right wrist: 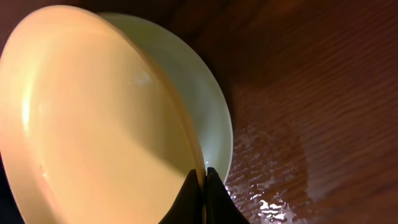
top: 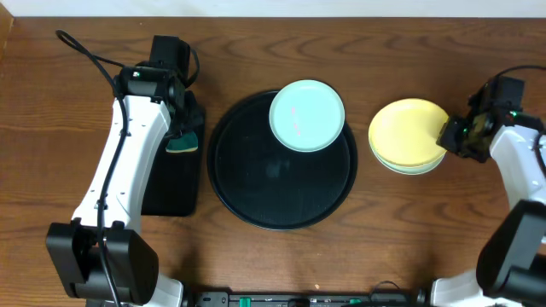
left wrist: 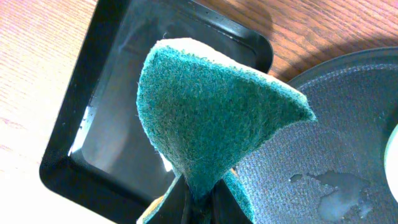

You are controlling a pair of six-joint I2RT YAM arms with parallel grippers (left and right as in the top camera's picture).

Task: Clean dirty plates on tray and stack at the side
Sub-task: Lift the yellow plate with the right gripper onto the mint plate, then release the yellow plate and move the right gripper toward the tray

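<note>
Green sponge [left wrist: 217, 118] in left gripper [left wrist: 199, 202], lower edge beyond the frame.

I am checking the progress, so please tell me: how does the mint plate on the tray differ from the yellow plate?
Colour: the mint plate is pale aqua, the yellow plate pale yellow. Place: the mint plate lies alone on the tray; the yellow plate is held above another plate beside the tray. Grip: the right gripper pinches the yellow plate's rim; nothing touches the mint plate. Both are small, round and plain.
</note>
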